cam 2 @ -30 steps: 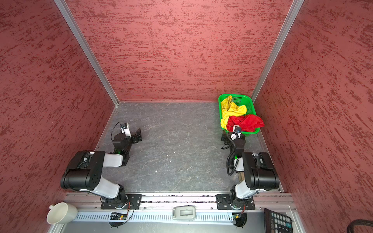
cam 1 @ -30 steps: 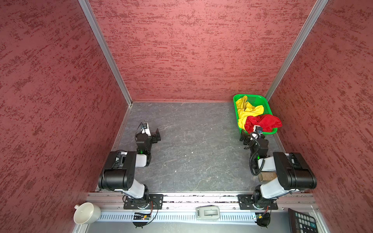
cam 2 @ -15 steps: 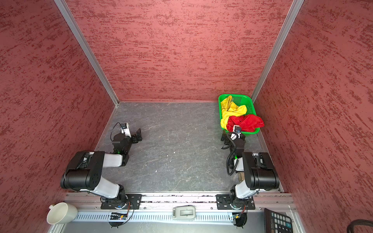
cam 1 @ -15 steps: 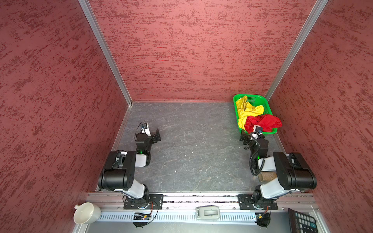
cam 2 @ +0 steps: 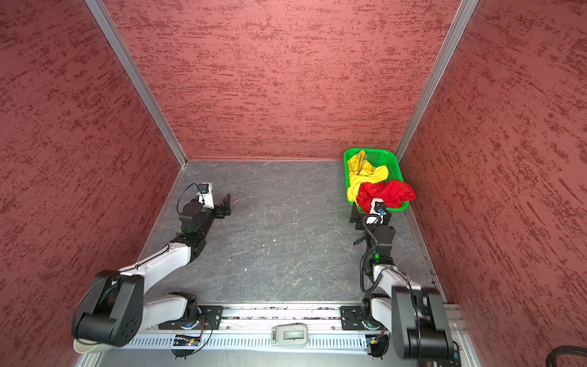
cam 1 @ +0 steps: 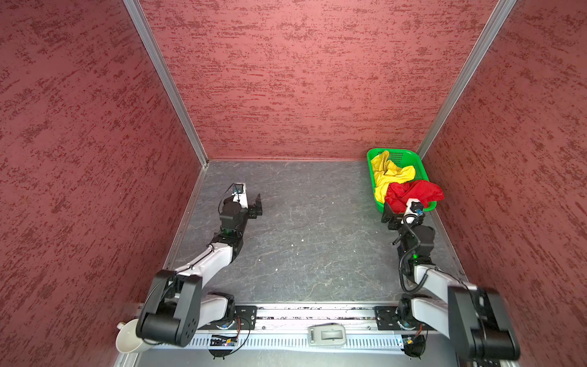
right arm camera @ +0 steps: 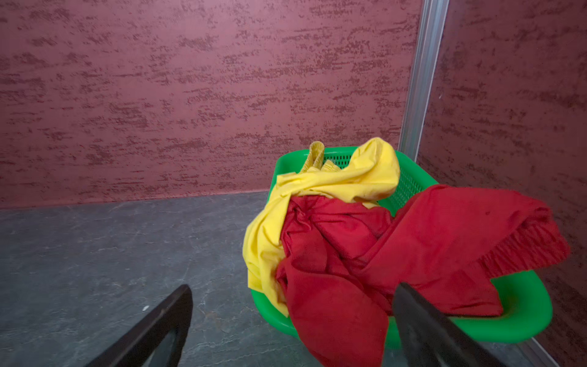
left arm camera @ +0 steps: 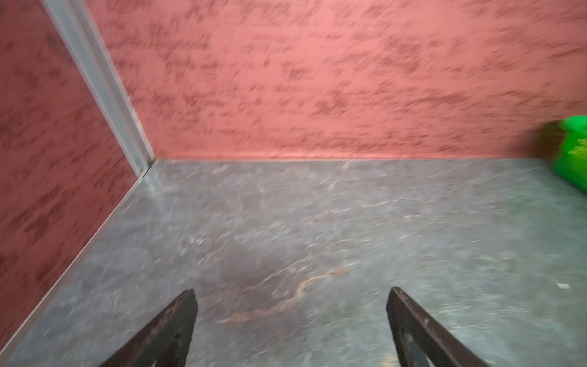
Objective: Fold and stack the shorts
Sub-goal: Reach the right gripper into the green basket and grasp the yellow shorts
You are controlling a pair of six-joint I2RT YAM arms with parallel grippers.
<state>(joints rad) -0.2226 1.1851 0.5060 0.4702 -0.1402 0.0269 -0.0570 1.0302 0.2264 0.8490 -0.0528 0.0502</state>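
**Both shorts lie crumpled in the green basket; both grippers stand open and empty**

We see a grey stone-patterned table (cam 1: 301, 241) boxed in by textured red walls (cam 1: 301, 79). A green perforated basket (cam 1: 403, 154) sits in the far right corner of the table.

Both pairs of shorts are in the basket, unfolded and bunched together. The yellow shorts (cam 1: 386, 178) fill the far part and spill over the basket side that faces the table's middle. The red shorts (cam 1: 413, 192) lie on top of them at the near end. They drape over the near rim and over the side next to the right wall.

The right gripper (right arm camera: 292, 287) sits just in front of the basket's near rim. Its two dark fingers are spread wide and nothing is between them. In the right wrist view, the red cloth hangs just beyond the fingers. We cannot tell whether one finger touches it.

The left gripper (left arm camera: 290, 290) is raised over the left side of the table, well apart from the basket. Its fingers are also spread wide, with only bare table between them. The left wrist view is blurred.
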